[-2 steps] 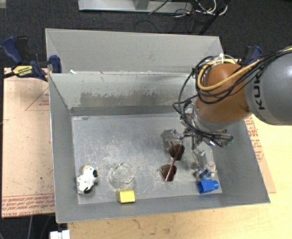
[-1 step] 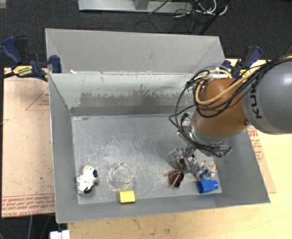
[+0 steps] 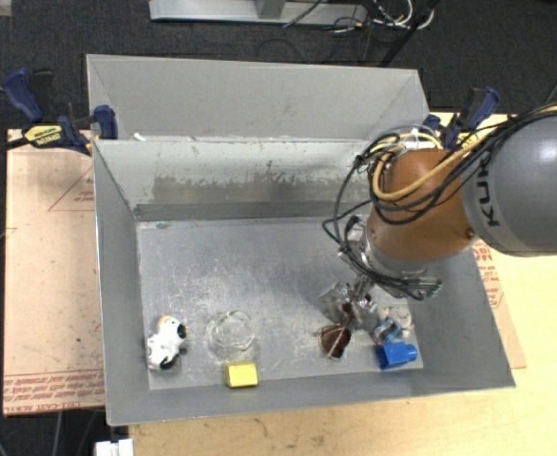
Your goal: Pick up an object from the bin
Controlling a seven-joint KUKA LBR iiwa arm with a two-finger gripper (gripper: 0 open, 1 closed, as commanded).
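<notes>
- Against the front wall of the grey metal bin [image 3: 259,255], well left of the small blue plastic block [image 3: 395,355], lies a flat yellow square block [image 3: 242,375].
- Just left of the blue block: a dark brown glossy piece [image 3: 336,341].
- Far left of it: a white-and-black toy figure [image 3: 164,342], with a clear round cup [image 3: 231,333] beside it.
- Just beyond the blue block, above the brown piece, hangs the gripper [image 3: 359,307]. I cannot tell how wide it stands.

bin [image 3: 259,255]: scuffed matt metal | cup [image 3: 231,333]: clear, glossy | yellow block [image 3: 242,375]: matt
</notes>
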